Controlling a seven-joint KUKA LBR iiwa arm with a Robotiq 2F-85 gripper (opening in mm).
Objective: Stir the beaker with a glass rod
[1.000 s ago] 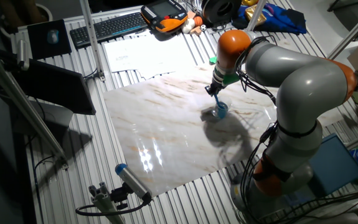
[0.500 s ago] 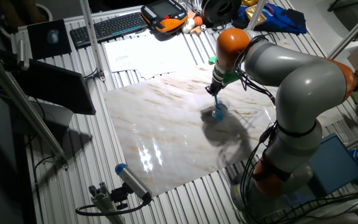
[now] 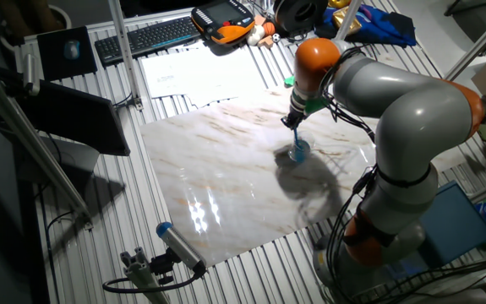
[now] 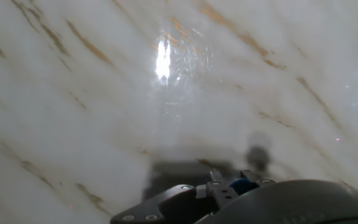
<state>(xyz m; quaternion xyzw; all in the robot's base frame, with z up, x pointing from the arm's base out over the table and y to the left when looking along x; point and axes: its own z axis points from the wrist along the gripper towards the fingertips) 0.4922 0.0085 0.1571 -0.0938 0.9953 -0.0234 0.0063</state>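
Note:
In the fixed view the small clear beaker (image 3: 299,153), bluish at its base, stands on the marble slab (image 3: 217,186) right of centre. The thin blue glass rod (image 3: 295,138) runs down from my gripper (image 3: 293,123) into the beaker. The gripper sits directly above the beaker and is shut on the rod's upper end. The hand view is blurred: it shows mostly marble, with the gripper body along the bottom edge and a small blue spot (image 4: 241,185) on it. I cannot make out the beaker there.
A grey-white tube with a blue cap (image 3: 179,245) lies at the slab's front left corner beside a small clamp (image 3: 141,268). Papers (image 3: 192,72), a keyboard (image 3: 154,35) and an orange pendant (image 3: 226,21) lie behind. A dark screen (image 3: 82,118) stands at left.
The rod's lower end shifted slightly left within the beaker and back to the right. The arm and beaker stay in nearly the same place.

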